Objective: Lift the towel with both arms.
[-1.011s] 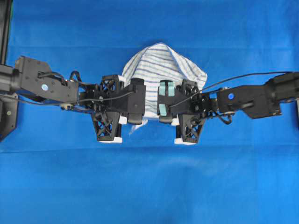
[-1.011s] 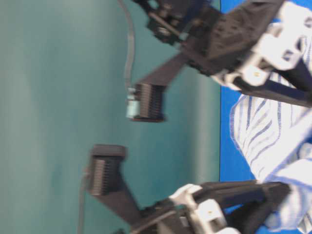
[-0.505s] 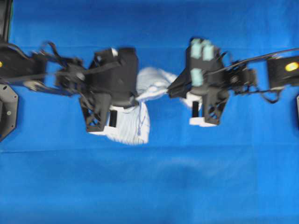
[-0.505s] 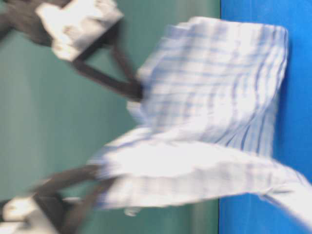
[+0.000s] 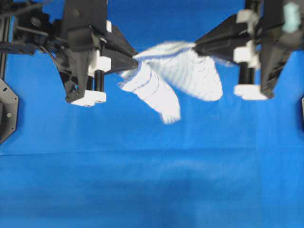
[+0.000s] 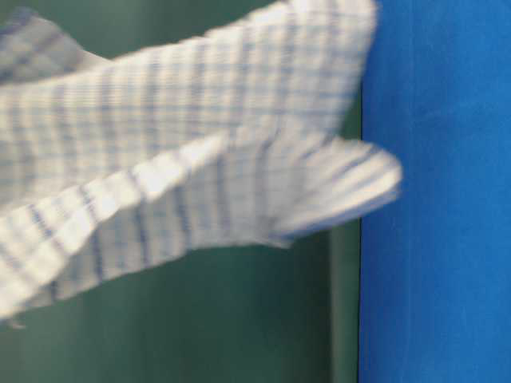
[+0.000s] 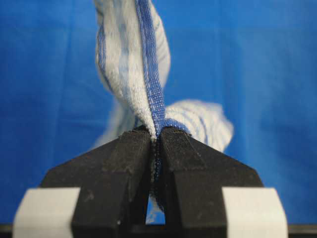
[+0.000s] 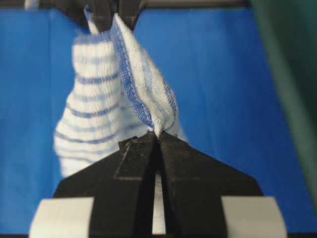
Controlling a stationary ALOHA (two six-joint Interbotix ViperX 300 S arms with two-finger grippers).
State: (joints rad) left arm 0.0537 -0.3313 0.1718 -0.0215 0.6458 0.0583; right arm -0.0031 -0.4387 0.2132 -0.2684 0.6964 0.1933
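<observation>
One towel (image 5: 171, 78), thin white weave with fine blue stripes and a darker blue hem, hangs bunched and sagging in folds above the surface (image 5: 152, 185). Two tools hold it: left tool (image 5: 133, 61) and right tool (image 5: 197, 47), each with pointed black fingers pinched tight on a towel edge. Beneath lies plain blue cloth, smooth and flat.

The 2 arms reach in from opposite sides of the overhead view, tips pointing toward each other across the middle. The left tool (image 5: 134, 61) has its black fingers (image 7: 126, 163) pressed together on a pinched hem of the towel (image 5: 175, 78). The right tool (image 5: 195, 47) likewise has its 2 fingers (image 8: 133, 158) clamped on the other bunched edge, white blocks showing behind them.
</observation>
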